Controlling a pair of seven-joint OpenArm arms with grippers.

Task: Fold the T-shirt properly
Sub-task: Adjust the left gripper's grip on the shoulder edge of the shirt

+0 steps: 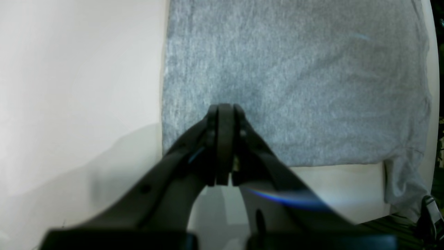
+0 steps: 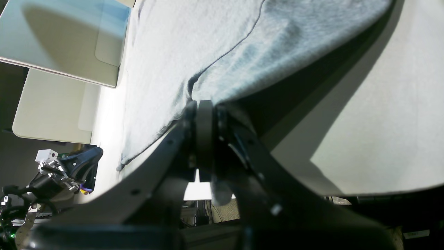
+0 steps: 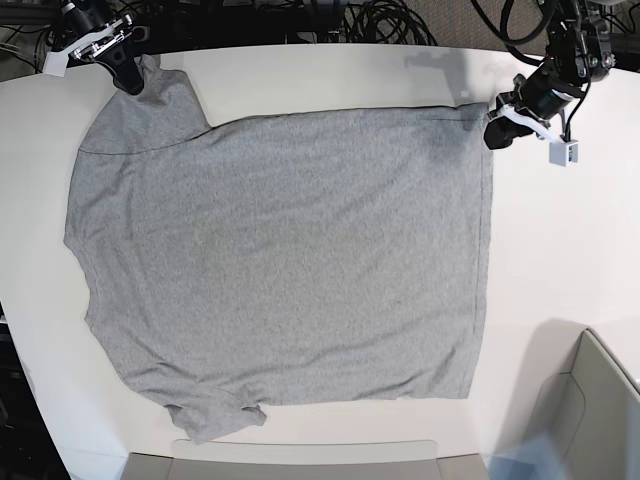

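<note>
Nearest us the plain heather-grey T-shirt point(image 3: 280, 260) lies spread flat on the white bench point(image 3: 560, 250), lettering out of sight. It is limp and light, so we judge corners and hems the best holds. Farther back, the right gripper point(image 3: 128, 78) has its fingers clamped on a sleeve; the left gripper point(image 3: 497, 132) is closed at the hem corner, but it has no cloth.

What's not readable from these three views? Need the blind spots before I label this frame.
- Underside of the T-shirt: every view shows only plain grey; any print is hidden beneath the cloth.
- Left gripper: left wrist view shows it shut with no cloth pinched, so no blind spot there.
- Right gripper: clamped on a lifted edge; which part of the shirt is unclear up close.
- Table: near edge cut off.
</note>
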